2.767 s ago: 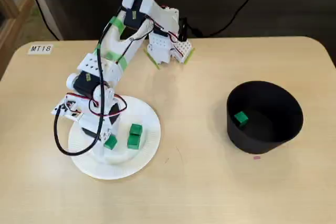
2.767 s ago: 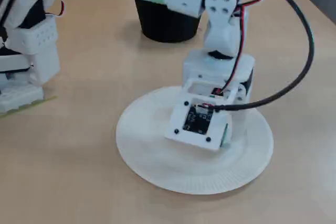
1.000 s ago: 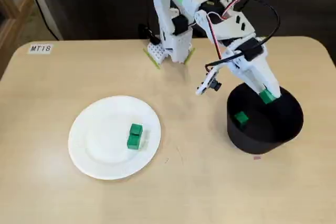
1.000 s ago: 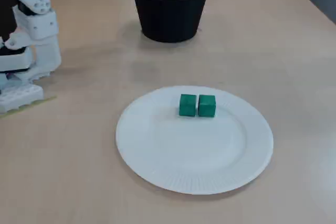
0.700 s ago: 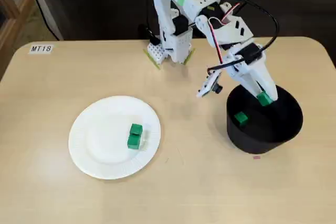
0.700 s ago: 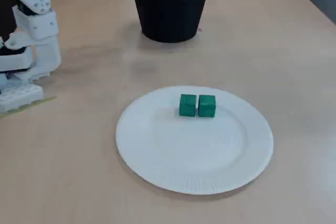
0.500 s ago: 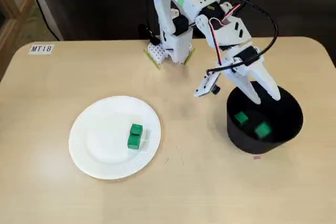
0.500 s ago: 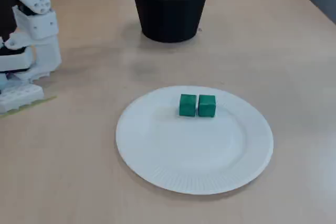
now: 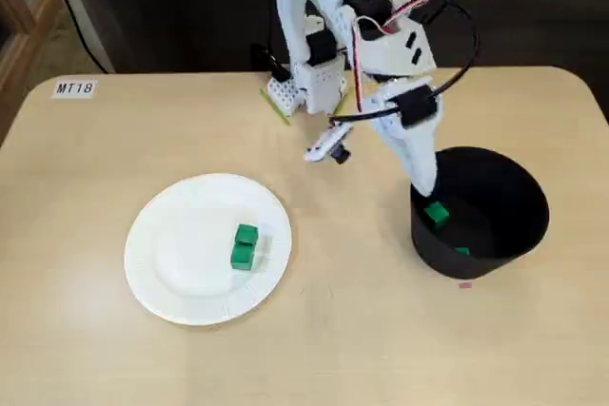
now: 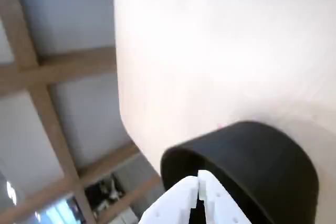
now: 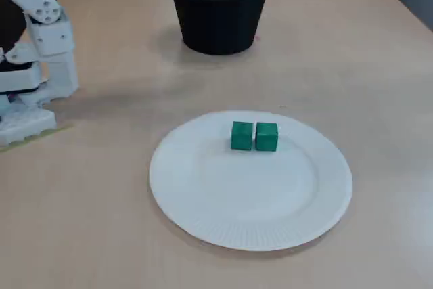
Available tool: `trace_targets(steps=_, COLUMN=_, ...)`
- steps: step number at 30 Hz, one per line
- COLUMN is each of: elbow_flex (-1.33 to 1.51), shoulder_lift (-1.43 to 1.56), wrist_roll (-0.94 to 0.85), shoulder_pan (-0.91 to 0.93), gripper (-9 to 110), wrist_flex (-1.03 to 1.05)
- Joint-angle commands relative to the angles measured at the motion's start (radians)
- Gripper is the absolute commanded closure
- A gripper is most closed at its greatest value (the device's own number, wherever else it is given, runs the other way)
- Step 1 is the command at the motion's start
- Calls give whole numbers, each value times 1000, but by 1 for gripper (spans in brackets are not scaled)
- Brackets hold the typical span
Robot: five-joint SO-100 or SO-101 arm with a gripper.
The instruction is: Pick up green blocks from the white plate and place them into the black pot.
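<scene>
In both fixed views two green blocks [image 9: 245, 245] [image 11: 254, 136] lie side by side, touching, on the white plate [image 9: 181, 268] [image 11: 250, 197]. The black pot [image 9: 476, 263] [image 11: 216, 28] [image 10: 273, 156] stands on the right in one fixed view and at the far side in the other. Two more green blocks [image 9: 437, 214] [image 9: 461, 251] lie inside it. My gripper [image 9: 425, 183] [image 10: 199, 182] points down over the pot's left rim, shut, with nothing between its white fingers. In the other fixed view only the gripper's underside shows above the pot.
The arm's base [image 9: 304, 92] [image 11: 30, 93] is fixed at the table's far edge. A label reading MT18 [image 9: 74, 88] sits at the table's far left corner. A small pink mark [image 9: 465, 284] lies beside the pot. In the wrist view the table edge and a wooden grid show beyond the pot.
The gripper carried a green block from the plate to the pot, opened and dropped it in. It has since shut and swung left toward the pot's rim.
</scene>
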Motion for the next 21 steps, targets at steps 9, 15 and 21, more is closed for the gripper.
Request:
trace_targets(steps=9, elbow_flex=-169, shoulder_lift=-129, wrist_roll=-18, shoulder_pan=351, gripper=104, wrist_flex=189)
trace_targets(steps=15, elbow_flex=-324, shoulder_lift=-232, wrist_roll=-103, shoulder_pan=448, gripper=104, wrist_flex=400)
trace_targets(steps=21, elbow_flex=-402, shoulder_lift=-319, wrist_roll=-210, shoulder_pan=502, gripper=104, wrist_flex=555)
